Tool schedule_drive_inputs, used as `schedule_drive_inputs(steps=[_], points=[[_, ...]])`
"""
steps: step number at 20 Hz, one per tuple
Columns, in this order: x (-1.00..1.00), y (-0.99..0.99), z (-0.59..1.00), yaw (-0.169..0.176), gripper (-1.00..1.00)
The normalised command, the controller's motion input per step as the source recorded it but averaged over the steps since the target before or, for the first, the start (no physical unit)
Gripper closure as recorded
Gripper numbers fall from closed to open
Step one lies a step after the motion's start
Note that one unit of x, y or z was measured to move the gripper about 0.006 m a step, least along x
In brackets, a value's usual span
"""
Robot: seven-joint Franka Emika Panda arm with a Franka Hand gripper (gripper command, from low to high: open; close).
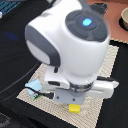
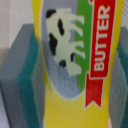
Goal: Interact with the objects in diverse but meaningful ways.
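The pincer (image 1: 74, 103) pinches the bright yellow rectangular box (image 2: 75, 65), which sits between its teal pads (image 2: 30, 75) and fills the wrist view. Judged from here, keep the squeeze steady and lift straight up off the woven mat (image 1: 95, 112) on the worktop. The label shows a cow and reads "BUTTER".

White robot arm (image 1: 70, 42) over woven placemat (image 1: 30, 92), yellow box (image 1: 74, 108) beneath
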Motion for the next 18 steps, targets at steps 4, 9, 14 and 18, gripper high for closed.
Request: schedule_drive_inputs(steps=[4,9,14,18], points=[[-0.65,0.5,0.47,0.04,1.0],[-0.58,0.51,0.26,0.048,1.0],[-0.38,0.29,-0.03,0.042,1.0],[-0.31,0.2,-0.09,0.033,1.0]])
